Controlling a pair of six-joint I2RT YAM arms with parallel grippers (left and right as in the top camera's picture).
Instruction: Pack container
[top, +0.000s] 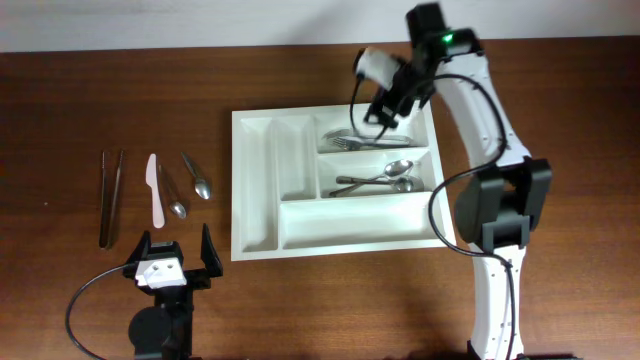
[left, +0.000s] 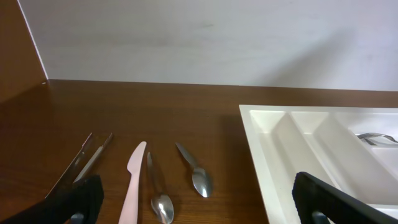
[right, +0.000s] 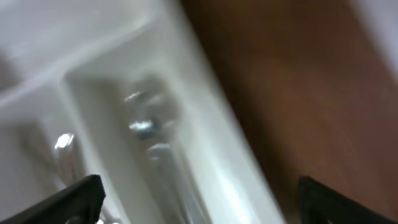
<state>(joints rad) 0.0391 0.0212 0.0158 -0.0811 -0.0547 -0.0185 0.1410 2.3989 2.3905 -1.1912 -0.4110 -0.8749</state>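
The desk (top: 100, 80) is seen as dark wood, w/ the container (top: 258, 180) laid flat at centre-right. Its two narrow compts. are on the left side & its three wide ones are stacked far-to-near on the right. It is prob. set there so both arms can reach it.

The right claw (top: 385, 105) is held over the far wide compt. Its fingers are shown spread wide in its wrist view, w/ nothing seen between them. That stance is judged to fit a drop-off over like items. The left claw (top: 174, 248) is held raised at the near-left of the desk, also spread wide & empty. It is aimed at the unpacked items, prob. ready for a pick.

What look like tongs (top: 110, 195) are laid far left, then a pale knife (top: 153, 190), then two loose spoons (top: 176, 197). All are laid lengthwise & apart on the desk, left of the container, so each is easily gripped singly. Inside, forks (top: 365, 140) are found in the far wide compt. & sorted spoons (top: 380, 178) in the middle one: like w/ like. The near wide compt. & both narrow ones are seen unfilled.

Layout & sorting are given only by the overhead view. A low angle is added by the left wrist view: the container's raised rim, & the loose items lying flat. The right wrist view is badly blurred. Only white walls, metal glints & the spread fingers are made out, & which utensil lies below can't be told from it.
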